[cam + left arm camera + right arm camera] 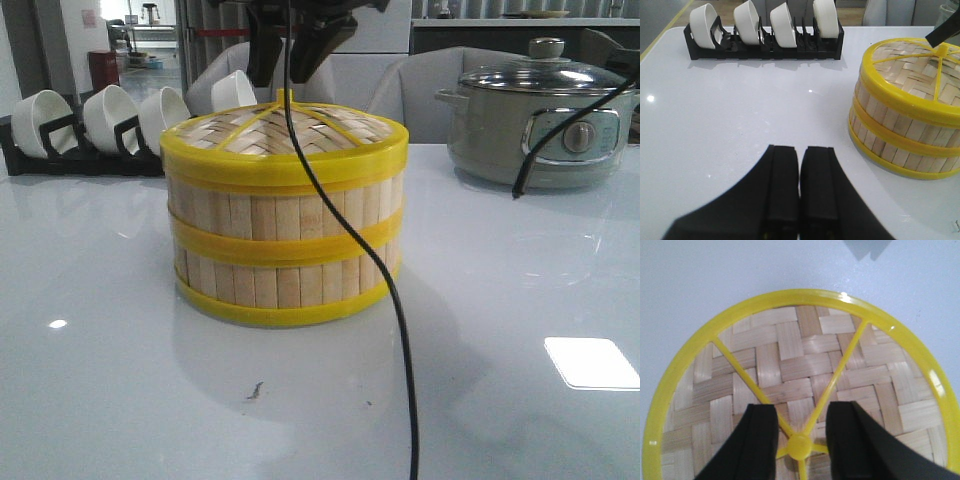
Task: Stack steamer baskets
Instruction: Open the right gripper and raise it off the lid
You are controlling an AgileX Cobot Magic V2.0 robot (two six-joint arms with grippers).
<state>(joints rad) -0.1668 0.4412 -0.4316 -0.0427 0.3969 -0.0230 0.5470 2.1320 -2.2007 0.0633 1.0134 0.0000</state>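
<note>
You see the steamer baskets (285,230) stacked mid-tabletop (110,380): pale vertical bamboo slats banded by glossy yellow rims, capped by a lid (805,390) of woven bamboo strips with yellow spokes meeting at a round knob (800,446). Your right tool (801,440) hangs spread apart, one finger on each side of that knob, gripping nothing. Your left tool (800,190) is clenched empty over the shiny white tabletop, beside the stack.

A glossy white table (520,300) reflects a bright light patch (592,362). Behind it stand grey chairs (400,90), a black rack (80,155) of white bowls (112,115) and a grey pot (540,125).
</note>
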